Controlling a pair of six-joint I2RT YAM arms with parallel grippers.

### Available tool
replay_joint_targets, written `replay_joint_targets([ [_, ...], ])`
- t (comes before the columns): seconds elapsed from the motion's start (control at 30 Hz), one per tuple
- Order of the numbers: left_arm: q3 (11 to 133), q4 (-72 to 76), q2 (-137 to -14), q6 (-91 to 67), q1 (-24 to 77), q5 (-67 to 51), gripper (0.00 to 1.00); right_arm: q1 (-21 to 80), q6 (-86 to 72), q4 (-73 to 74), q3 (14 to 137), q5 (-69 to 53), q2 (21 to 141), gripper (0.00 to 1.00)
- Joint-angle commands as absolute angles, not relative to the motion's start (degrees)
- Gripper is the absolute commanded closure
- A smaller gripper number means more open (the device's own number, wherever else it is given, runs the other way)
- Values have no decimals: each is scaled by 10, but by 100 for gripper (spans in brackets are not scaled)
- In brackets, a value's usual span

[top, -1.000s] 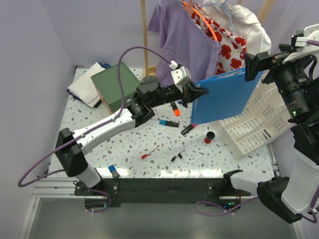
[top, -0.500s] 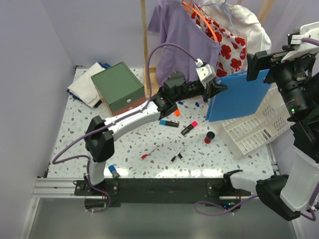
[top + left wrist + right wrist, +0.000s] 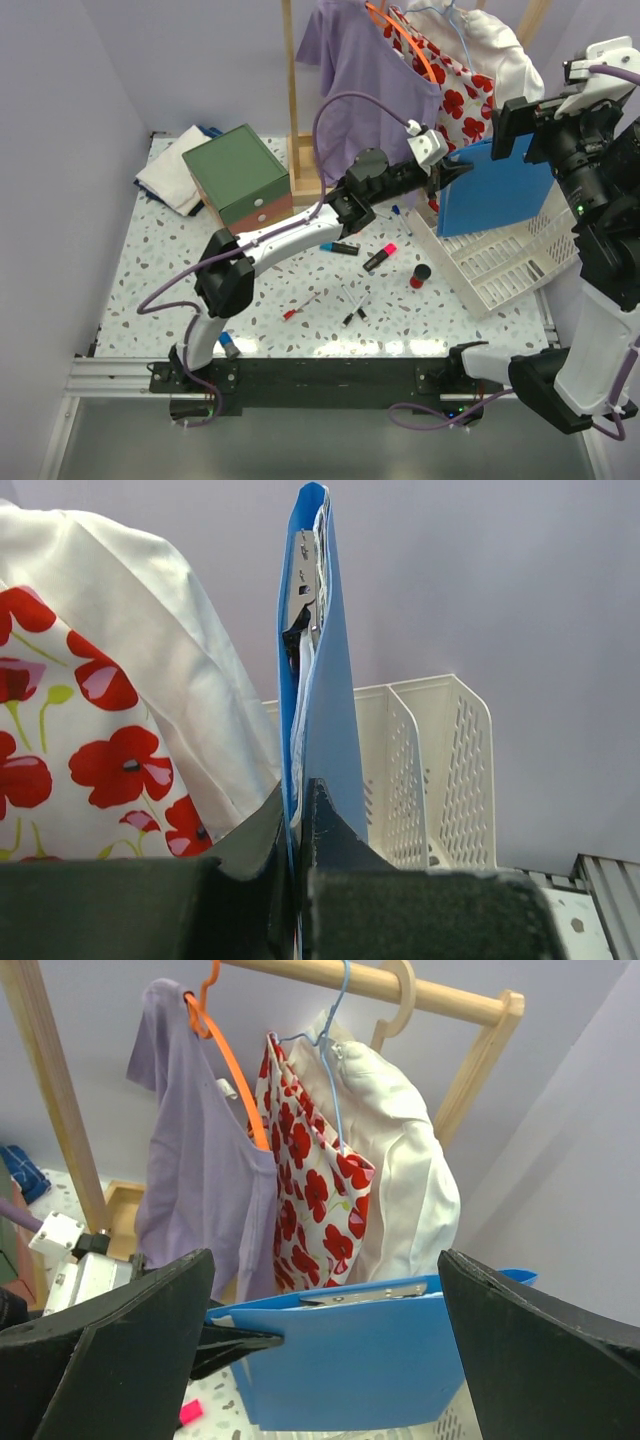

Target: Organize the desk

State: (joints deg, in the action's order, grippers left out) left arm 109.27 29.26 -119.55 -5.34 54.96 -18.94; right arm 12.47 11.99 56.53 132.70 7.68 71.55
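Two pincers: left pincer (image 3: 447,172) clenched, right pincer (image 3: 525,130) released with its jaws spread wide.
Left grip: we see the left pincer (image 3: 298,800) pinching one edge of a blue folder (image 3: 325,680). The folder stands straight up out of the jaws, with a metal clip inside near its far end.
Folder position: the blue folder (image 3: 495,190) is in the air just right of the left pincer, over the white slotted tray (image 3: 505,265). We cannot tell whether it touches the tray.
Right pincer: it sits at the folder's upper right corner. In its wrist view (image 3: 322,1260) the folder's clip edge lies beyond the spread fingers. We cannot tell if there is contact.
Bench (image 3: 170,290): it lies below and left of the left pincer, speckled white, and carries the tray under the folder.
Loose items: a pink marker (image 3: 380,258), a blue marker (image 3: 340,248) and thin pens lie on the bench below the left pincer.
Green box (image 3: 238,172): it is on the bench well left of the left pincer, beside a folded white cloth (image 3: 170,165).
Behind the pincers: a purple shirt (image 3: 370,80), a poppy-print garment (image 3: 465,95) and a white garment (image 3: 500,50) hang on a wooden rail.
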Motion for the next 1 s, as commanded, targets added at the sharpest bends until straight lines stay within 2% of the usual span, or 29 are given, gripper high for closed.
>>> replay_joint_targets([
  [0.0, 1163, 424, -1222, -32, 555, -142, 100, 113, 106, 569, 1326, 42, 723, 1],
  [0.2, 1224, 431, -1283, -29, 555, -135, 100, 105, 101, 571, 1320, 29, 723, 1],
  [0.47, 1213, 424, -1317, 17, 555, -143, 100, 104, 95, 574, 1309, 4, 721, 1],
  [0.77, 1161, 444, -1302, 26, 554, -132, 100, 103, 93, 570, 1290, 1, 713, 1],
  [0.97, 1129, 476, -1246, 20, 553, -114, 100, 101, 97, 570, 1289, 1, 711, 1],
])
